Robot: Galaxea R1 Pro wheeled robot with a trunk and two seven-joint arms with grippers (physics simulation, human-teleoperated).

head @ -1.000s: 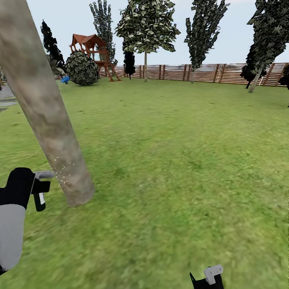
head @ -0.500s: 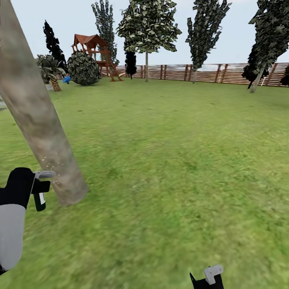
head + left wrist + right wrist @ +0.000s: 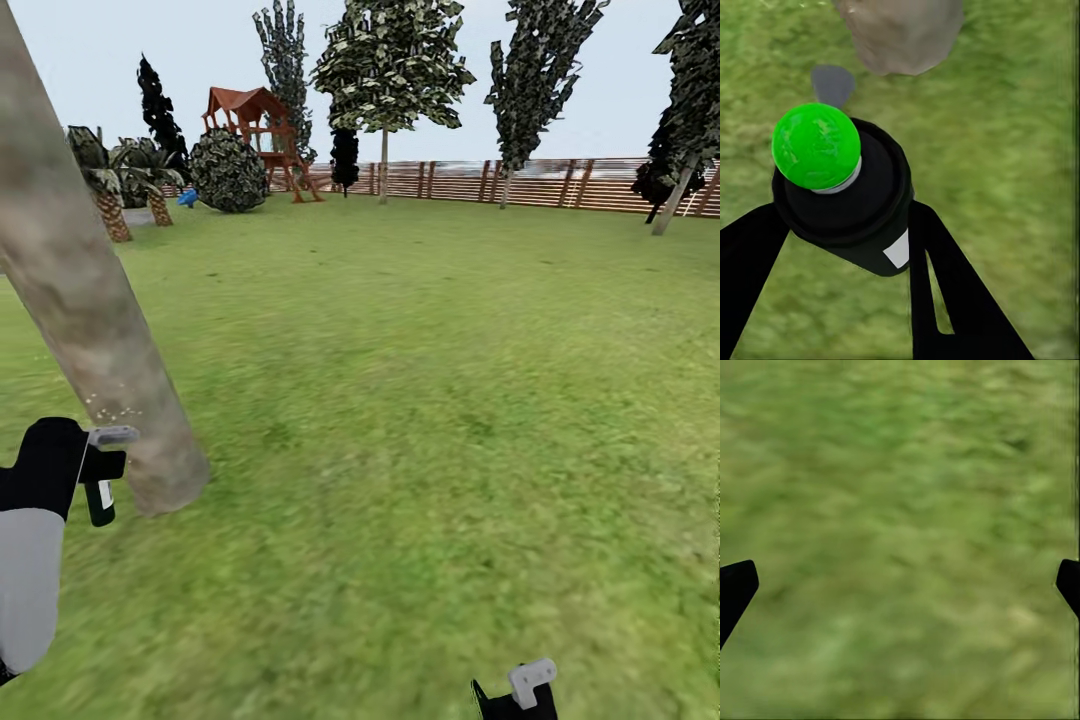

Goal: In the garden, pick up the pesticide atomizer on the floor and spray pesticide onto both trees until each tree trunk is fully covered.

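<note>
The left gripper (image 3: 85, 470) sits at about 8 o'clock in the head view, closed around the atomizer (image 3: 99, 498): the dark bottle hangs below the black fingers, its white label showing, and the grey nozzle (image 3: 112, 435) points toward 3 o'clock at the trunk (image 3: 95, 330), just beside it. A scatter of pale specks lies on the trunk near the nozzle. In the left wrist view the two black fingers (image 3: 945, 300) press against either side of the atomizer (image 3: 862, 217), whose bright green cap faces the camera; the trunk's foot (image 3: 904, 34) stands on the lawn (image 3: 1020, 150) beyond it.

The trunk leans from 11 o'clock down to its base near 8 o'clock.

The right gripper (image 3: 900, 585) is spread wide and holds nothing, its fingertips (image 3: 735, 585) at opposite edges of the right wrist view, over grass. A part of it shows at 5 o'clock in the head view (image 3: 520, 690).

Far off at 12 o'clock stand a fence (image 3: 560, 183), a playhouse (image 3: 255, 130) and other trees (image 3: 390, 70).
</note>
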